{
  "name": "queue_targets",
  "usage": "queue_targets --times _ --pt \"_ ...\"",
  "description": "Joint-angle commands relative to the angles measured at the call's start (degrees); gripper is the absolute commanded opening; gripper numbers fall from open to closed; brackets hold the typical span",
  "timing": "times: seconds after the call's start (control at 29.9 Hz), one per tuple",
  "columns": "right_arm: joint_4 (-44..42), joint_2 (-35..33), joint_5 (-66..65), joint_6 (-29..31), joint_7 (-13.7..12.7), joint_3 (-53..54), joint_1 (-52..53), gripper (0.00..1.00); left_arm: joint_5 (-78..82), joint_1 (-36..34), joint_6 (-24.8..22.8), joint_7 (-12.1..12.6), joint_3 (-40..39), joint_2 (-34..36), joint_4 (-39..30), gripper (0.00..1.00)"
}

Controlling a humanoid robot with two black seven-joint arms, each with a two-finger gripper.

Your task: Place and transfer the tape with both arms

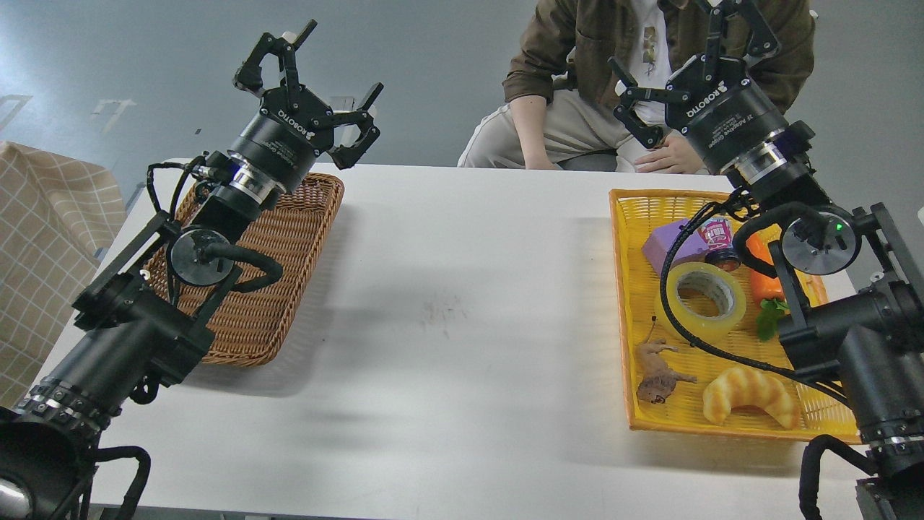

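The tape (704, 300), a yellowish translucent roll with a grey-white core, lies flat in the yellow tray (622, 303) at the right; a black cable of my right arm crosses its left side. My right gripper (689, 61) is open and empty, raised above the tray's far end, well beyond the tape. My left gripper (314, 79) is open and empty, raised above the far end of the brown wicker basket (289, 238) at the left.
The yellow tray also holds a purple block (675, 244), a small pink-labelled jar (717, 238), an orange carrot toy (765, 278), a brown animal figure (657, 372) and a croissant toy (751, 393). A seated person (613, 79) is behind the table's far edge. Checked cloth (43, 245) lies far left.
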Motion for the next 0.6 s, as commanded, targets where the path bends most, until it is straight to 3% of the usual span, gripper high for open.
queue_targets --times 0.0,0.57 --pt "0.0 -0.1 0.0 0.0 0.0 -0.1 0.0 1.00 0.1 0.0 0.0 -0.1 -0.2 0.1 0.0 0.98" --pt "0.0 -0.1 0.0 0.0 0.0 0.0 0.1 1.00 0.1 0.0 0.0 -0.3 -0.3 0.0 0.0 0.98"
